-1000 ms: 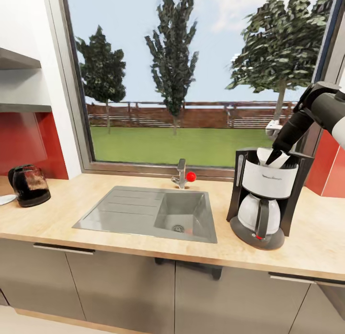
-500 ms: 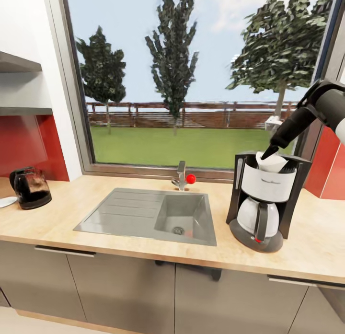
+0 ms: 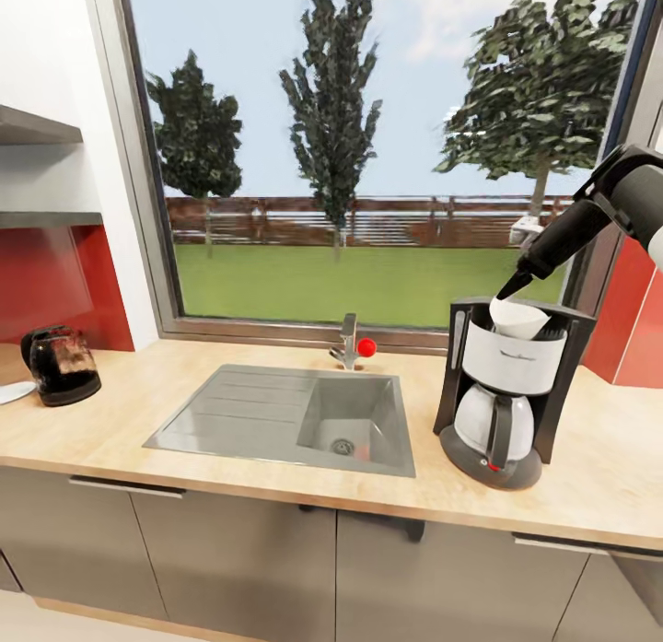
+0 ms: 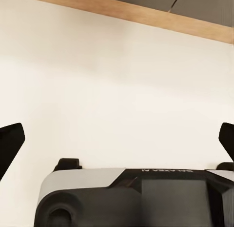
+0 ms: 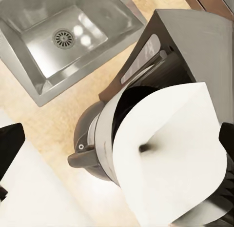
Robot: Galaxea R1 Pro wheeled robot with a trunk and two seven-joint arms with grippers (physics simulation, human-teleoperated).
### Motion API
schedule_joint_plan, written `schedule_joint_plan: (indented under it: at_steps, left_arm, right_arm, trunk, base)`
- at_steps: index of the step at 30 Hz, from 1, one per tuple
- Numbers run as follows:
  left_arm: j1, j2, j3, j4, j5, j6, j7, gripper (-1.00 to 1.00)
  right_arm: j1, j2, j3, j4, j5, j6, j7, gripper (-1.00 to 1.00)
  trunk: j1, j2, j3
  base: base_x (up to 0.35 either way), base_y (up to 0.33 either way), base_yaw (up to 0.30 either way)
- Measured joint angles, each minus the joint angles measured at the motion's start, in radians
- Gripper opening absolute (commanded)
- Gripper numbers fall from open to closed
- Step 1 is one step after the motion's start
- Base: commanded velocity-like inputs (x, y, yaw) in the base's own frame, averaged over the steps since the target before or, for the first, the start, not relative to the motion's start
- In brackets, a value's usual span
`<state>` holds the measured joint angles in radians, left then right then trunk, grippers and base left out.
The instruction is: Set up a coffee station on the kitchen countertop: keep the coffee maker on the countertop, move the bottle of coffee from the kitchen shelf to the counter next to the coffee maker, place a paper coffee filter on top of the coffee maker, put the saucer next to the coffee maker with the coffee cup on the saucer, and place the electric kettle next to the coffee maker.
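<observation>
Our right hand (image 3: 517, 284), spread open and empty, hovers above the paper coffee filter (image 3: 518, 318) seated atop the coffee maker (image 3: 505, 390).

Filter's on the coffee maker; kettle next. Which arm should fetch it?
Left, probably. The kettle stands at the counter's far left end, the left arm's side, and the left gripper is open and empty. The right gripper hangs above the coffee maker.
</observation>
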<state>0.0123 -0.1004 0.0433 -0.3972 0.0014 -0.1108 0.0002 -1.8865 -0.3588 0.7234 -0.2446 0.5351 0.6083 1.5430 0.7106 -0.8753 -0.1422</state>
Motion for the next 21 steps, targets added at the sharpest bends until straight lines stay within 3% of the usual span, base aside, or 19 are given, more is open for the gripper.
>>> schedule_joint_plan:
  at_steps: [12,21]
  left_arm:
    - [0.000,0.000,0.000,0.000,0.000,0.000,0.000,1.00]
    - [0.000,0.000,0.000,0.000,0.000,0.000,0.000,1.00]
  right_arm:
    - [0.000,0.000,-0.002,-0.001,-0.001,0.011,-0.002,1.00]
    - [0.000,0.000,-0.002,-0.001,-0.001,0.012,-0.001,1.00]
  trunk:
    - [-0.004,0.007,0.003]
    - [-0.004,0.007,0.003]
  base:
    - [-0.003,0.000,0.000]
    - [-0.144,0.000,0.000]
